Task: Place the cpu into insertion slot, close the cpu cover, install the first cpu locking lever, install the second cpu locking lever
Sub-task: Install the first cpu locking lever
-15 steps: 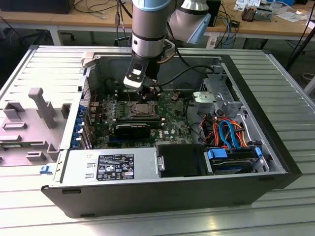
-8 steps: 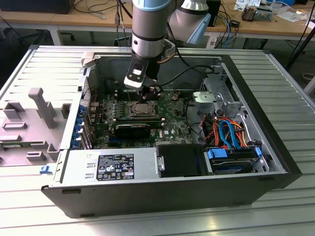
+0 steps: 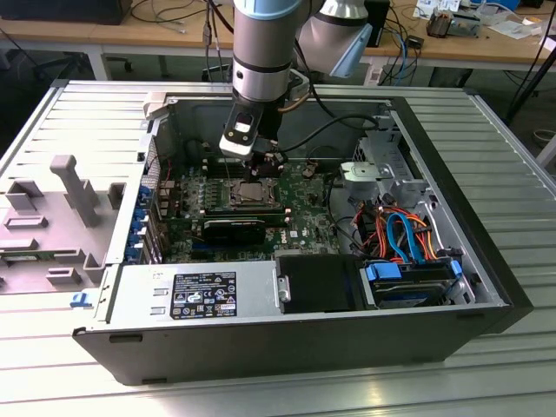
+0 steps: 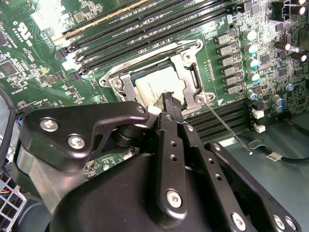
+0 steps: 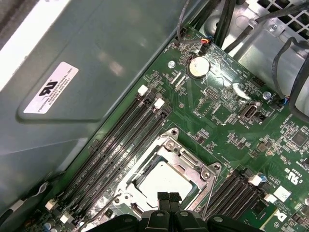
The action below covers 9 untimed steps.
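One grey-and-blue arm (image 3: 265,52) hangs over an open computer case (image 3: 261,347) in the exterior view, its gripper (image 3: 266,163) low above the green motherboard (image 3: 304,221). The cpu (image 3: 253,193), a dull silver square, lies flat in the board just beneath the gripper. A matt silver power supply (image 3: 204,291) sits along the near wall; blue and orange cables (image 3: 404,234) coil at the exterior view's right. The case rests on a ribbed metal table (image 3: 512,148), with wooden desks (image 3: 130,35) behind.

In the second wrist view the gripper (image 4: 168,102) is glossy black, bolted plate on plate. Its tips are pressed together with nothing between them, right over one edge of the cpu (image 4: 153,83). The chip sits in the insertion slot (image 4: 117,82), and the cpu cover (image 4: 192,72), a thin bright steel frame, lies down around it. A wiry locking lever (image 4: 227,126) sticks out aslant from the socket's corner. Long black memory slots (image 4: 145,29) run beside.

In the first wrist view the clenched gripper (image 5: 169,199) stands at the edge of the cpu (image 5: 161,181); whether it touches cannot be told. The cpu cover (image 5: 195,166) frames the chip. A round coin battery (image 5: 197,66) gleams farther off, and a smooth grey case wall (image 5: 96,38) carries a white label (image 5: 50,88).
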Motion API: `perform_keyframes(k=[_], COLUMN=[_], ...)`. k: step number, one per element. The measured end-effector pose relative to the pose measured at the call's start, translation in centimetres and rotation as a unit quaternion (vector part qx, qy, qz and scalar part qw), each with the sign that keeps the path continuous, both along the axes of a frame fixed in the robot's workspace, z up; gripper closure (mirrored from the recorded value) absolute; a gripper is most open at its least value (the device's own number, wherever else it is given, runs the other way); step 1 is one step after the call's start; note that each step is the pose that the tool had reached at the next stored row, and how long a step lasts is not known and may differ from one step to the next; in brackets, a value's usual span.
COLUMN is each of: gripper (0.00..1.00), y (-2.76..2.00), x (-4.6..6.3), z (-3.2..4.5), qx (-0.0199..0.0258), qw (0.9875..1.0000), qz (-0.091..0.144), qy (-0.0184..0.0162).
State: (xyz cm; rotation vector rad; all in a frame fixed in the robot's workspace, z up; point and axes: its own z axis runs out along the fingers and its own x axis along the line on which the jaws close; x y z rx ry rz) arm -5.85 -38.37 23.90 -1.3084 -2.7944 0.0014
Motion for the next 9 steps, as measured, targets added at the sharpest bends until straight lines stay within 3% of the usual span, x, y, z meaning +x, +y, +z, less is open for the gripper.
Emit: perform_keyframes(k=[9], gripper=[0.89], y=[0.00], x=[0.00], z=[0.00], qx=[0.0000], qw=[1.0000], qz=[0.007], qy=[0.0001])
